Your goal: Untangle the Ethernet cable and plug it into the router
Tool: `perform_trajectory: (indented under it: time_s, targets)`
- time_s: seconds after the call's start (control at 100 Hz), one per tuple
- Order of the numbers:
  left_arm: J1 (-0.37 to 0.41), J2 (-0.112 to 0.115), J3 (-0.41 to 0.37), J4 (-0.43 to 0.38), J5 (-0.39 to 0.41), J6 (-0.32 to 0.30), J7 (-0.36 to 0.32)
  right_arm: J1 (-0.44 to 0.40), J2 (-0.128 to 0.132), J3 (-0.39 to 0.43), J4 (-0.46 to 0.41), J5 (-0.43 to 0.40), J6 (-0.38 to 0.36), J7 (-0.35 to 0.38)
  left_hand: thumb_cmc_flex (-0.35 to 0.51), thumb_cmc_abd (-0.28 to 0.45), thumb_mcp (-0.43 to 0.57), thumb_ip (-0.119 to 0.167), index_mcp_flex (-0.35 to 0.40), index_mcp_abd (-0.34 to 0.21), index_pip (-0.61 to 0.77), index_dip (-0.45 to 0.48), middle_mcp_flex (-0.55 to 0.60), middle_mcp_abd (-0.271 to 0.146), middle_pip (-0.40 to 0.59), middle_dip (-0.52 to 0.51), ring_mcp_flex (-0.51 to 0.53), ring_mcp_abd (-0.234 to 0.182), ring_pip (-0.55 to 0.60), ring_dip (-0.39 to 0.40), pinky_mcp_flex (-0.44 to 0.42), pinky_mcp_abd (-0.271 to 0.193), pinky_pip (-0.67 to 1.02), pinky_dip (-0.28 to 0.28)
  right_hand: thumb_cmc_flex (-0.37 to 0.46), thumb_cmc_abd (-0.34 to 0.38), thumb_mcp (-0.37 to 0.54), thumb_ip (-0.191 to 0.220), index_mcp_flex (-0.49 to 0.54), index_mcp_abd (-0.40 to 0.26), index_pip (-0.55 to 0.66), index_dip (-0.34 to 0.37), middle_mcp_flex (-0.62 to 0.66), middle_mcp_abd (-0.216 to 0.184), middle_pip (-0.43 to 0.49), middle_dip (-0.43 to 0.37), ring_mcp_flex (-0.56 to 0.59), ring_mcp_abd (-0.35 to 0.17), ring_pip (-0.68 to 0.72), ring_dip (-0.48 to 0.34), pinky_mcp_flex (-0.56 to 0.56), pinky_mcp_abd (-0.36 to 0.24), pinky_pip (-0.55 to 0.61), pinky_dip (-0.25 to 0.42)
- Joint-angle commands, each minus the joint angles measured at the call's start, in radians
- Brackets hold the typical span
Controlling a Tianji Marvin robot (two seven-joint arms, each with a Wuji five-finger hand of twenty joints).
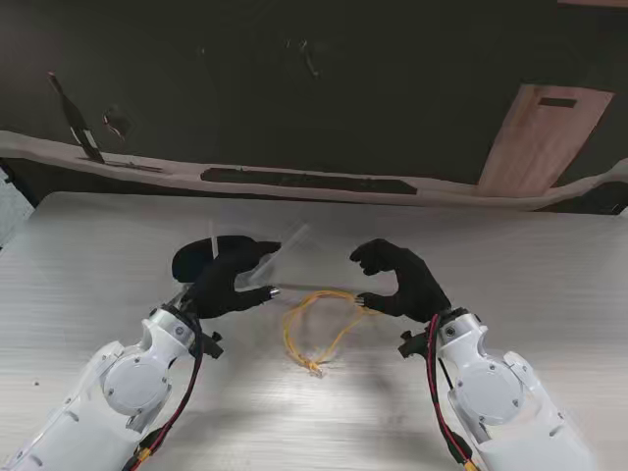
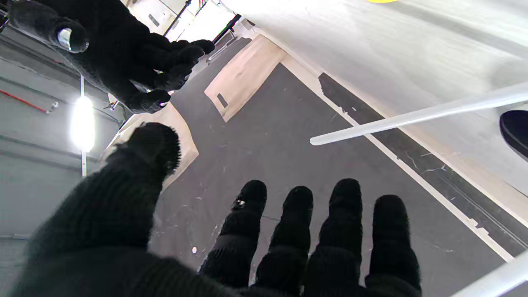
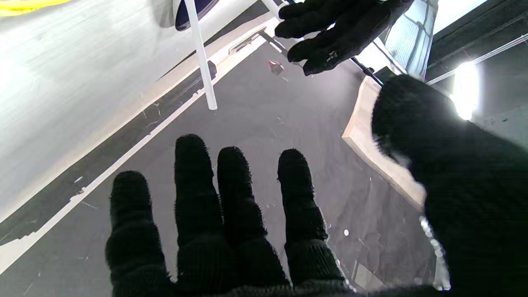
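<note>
Yellow cable point(image 1: 316, 329) looped on a pale, silvery table point(image 1: 530, 294) with a brushed, streaky grain. Both hands, left hand point(image 1: 228, 282) and right hand point(image 1: 400, 282), wear black knit gloves, on glossy white arms point(image 1: 128, 383) with red and black wires. The router point(image 1: 208, 257) is black with whitish antennas; beyond, dark grey floor point(image 1: 373, 108) and a light wood board point(image 1: 546, 137).

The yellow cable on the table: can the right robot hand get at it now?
Probably yes. The right robot hand is open right beside the yellow cable, and nothing lies between them.
</note>
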Motion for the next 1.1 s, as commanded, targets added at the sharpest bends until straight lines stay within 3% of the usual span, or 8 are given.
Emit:
perform_trajectory:
  time_s: [0.0,0.45,0.68,0.92,1.09]
  targets:
    - [0.007,0.001,0.0,-0.01,-0.003,0.008,-0.021,-0.012,0.0,0.008,-0.005,0.006,-0.01,0.011,-0.019,0.015,-0.021,0.022,-0.034,-0.015,-0.023,-0.011,-0.028,-0.015,-0.014,-0.018,-0.033,0.003,-0.017,0.016,-0.02,0.008,-0.017,0.006,0.006,0.005,-0.011,-0.005,-0.002,-0.007,-0.003,-0.008,-0.01,-0.009,-0.019,-0.011,-0.005,-0.01,-0.007,-0.009,-0.001,-0.02,-0.025,0.01]
    - [0.002,0.006,0.008,-0.003,-0.009,0.026,-0.048,-0.005,0.021,0.029,0.006,-0.033,-0.005,0.086,-0.015,0.021,-0.032,0.026,-0.033,-0.015,-0.025,-0.011,-0.027,-0.015,-0.015,-0.019,-0.036,0.005,-0.02,0.019,-0.02,0.001,-0.023,0.01,0.019,-0.006,-0.014,-0.005,-0.022,-0.013,-0.013,-0.012,-0.028,-0.004,-0.029,-0.014,-0.017,-0.006,-0.021,-0.011,-0.01,-0.021,-0.029,0.016]
    - [0.013,0.002,0.003,0.015,-0.017,0.02,-0.031,0.075,0.064,0.015,0.036,-0.114,0.044,0.259,-0.012,0.02,-0.035,0.026,-0.029,-0.016,-0.025,-0.011,-0.025,-0.014,-0.016,-0.02,-0.033,0.006,-0.019,0.02,-0.02,0.003,-0.026,0.011,0.03,0.018,-0.036,-0.001,-0.054,-0.016,-0.038,-0.023,-0.033,-0.007,-0.04,-0.019,-0.016,-0.01,-0.029,-0.009,-0.014,-0.038,-0.031,0.02]
    - [0.006,0.0,0.002,0.035,-0.027,0.015,-0.031,0.16,0.092,-0.062,0.062,-0.133,0.096,0.391,-0.01,0.023,-0.034,0.03,-0.031,-0.016,-0.025,-0.011,-0.026,-0.014,-0.016,-0.02,-0.033,0.007,-0.019,0.021,-0.021,0.002,-0.029,0.012,0.053,0.018,-0.044,0.007,-0.082,-0.016,-0.032,-0.022,-0.053,-0.013,-0.035,-0.015,-0.025,-0.02,-0.031,-0.006,-0.017,-0.079,-0.047,0.015]
    - [0.01,-0.001,0.0,0.037,-0.024,0.017,-0.024,0.229,0.107,-0.137,0.083,-0.094,0.129,0.487,-0.011,0.023,-0.035,0.031,-0.03,-0.017,-0.025,-0.011,-0.024,-0.015,-0.016,-0.02,-0.031,0.008,-0.018,0.021,-0.02,0.002,-0.03,0.013,0.071,0.025,-0.044,0.01,-0.09,-0.015,-0.027,-0.02,-0.059,-0.017,-0.028,-0.012,-0.024,-0.025,-0.026,-0.004,-0.007,-0.082,-0.047,0.013]
